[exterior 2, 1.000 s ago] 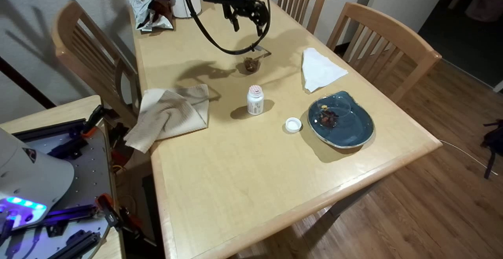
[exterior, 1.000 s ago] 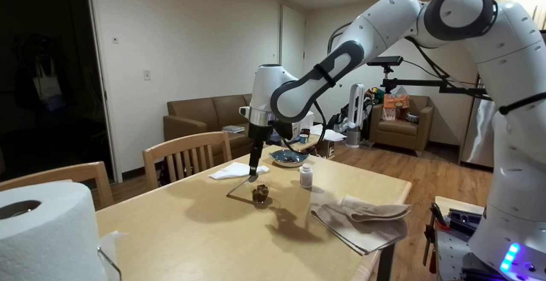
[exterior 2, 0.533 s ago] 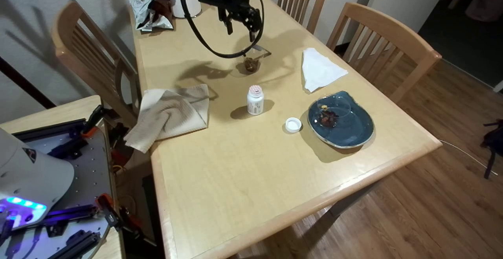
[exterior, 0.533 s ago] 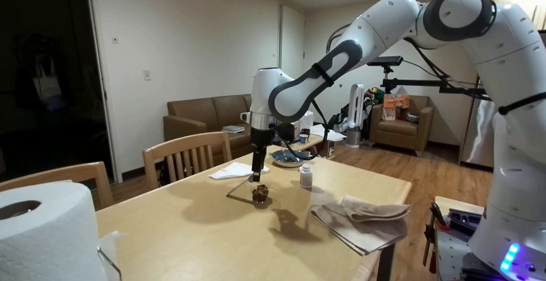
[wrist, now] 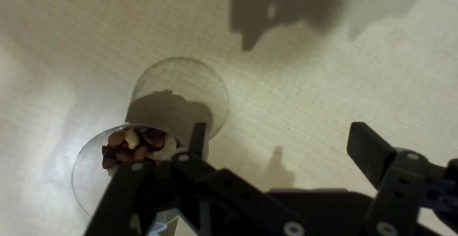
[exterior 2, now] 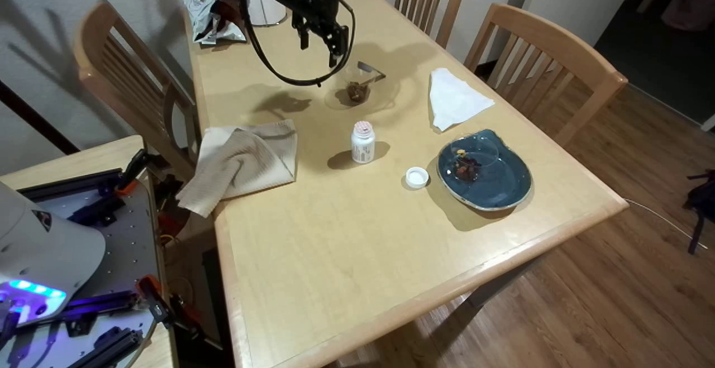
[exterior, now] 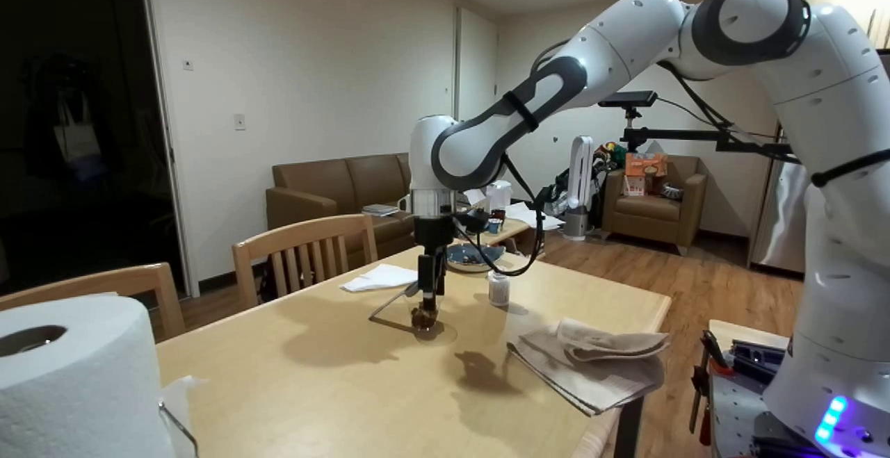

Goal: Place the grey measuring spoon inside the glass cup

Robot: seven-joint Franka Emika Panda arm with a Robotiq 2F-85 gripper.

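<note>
Two-finger gripper (wrist: pixel 278 139) spread wide, nothing grasped; grey measuring spoon (exterior 2: pixel 366 67) slanted beside the glass cup (wrist: pixel 87 182), raised end near the rim, contact unclear – if the reach is misjudged, the cup could be knocked by the nearer jaw and nut mix (wrist: pixel 139 150) spilled, or the thin spoon nudged flat

Table (exterior 2: pixel 357 228) in both exterior views, wrist view downward

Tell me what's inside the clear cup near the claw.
In the wrist view, the glass cup holds nuts and dark red pieces; the claw covers part, hiding anything there.
</note>
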